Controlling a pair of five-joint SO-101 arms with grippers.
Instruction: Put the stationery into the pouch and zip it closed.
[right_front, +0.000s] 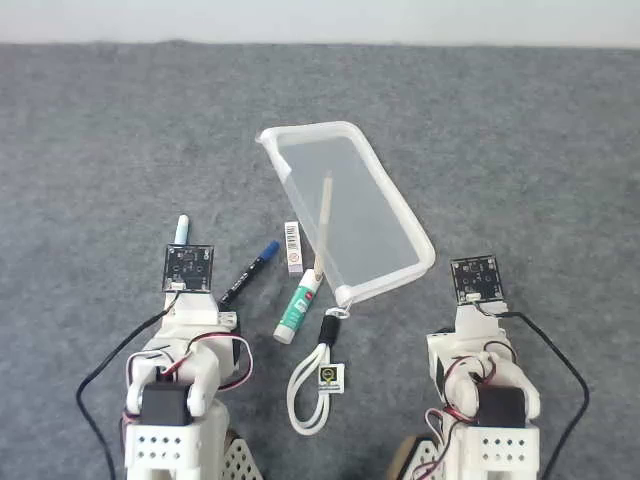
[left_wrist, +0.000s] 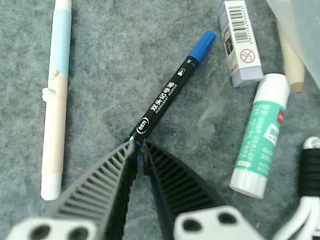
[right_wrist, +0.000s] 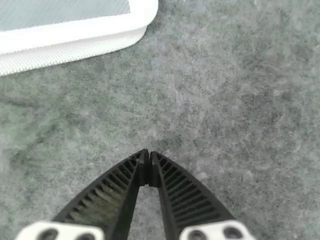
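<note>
- Left gripper (left_wrist: 137, 145): ribbed black fingers together, tips right at the tail of the black marker with a blue cap (left_wrist: 170, 90). They don't pinch it; the marker lies flat on the grey felt table cover (right_front: 520, 130).
- Right gripper (right_wrist: 149, 155): fingers together on nothing, over bare felt, near a corner of the clear plastic pouch with a white zip edge (right_wrist: 75, 37).
- Step: looks like the very start, first pick not yet made.
- Loose beside the pouch:
  - the marker
  - pale blue-and-cream pen (left_wrist: 55, 95)
  - small white boxed eraser (left_wrist: 241, 42)
  - green-and-white glue stick (left_wrist: 262, 135)
- Thin beige stick (right_front: 325, 225) crosses the pouch; inside or on top, unclear.
- White cord loop (right_front: 312, 385) trails from the pouch corner nearest the arms, probably the zip pull.
- Next: spread the left fingers and take the marker across its barrel. It's round and smooth, so it may roll.
- Pouch is limp film; you'll likely need the right gripper to hold it steady.
</note>
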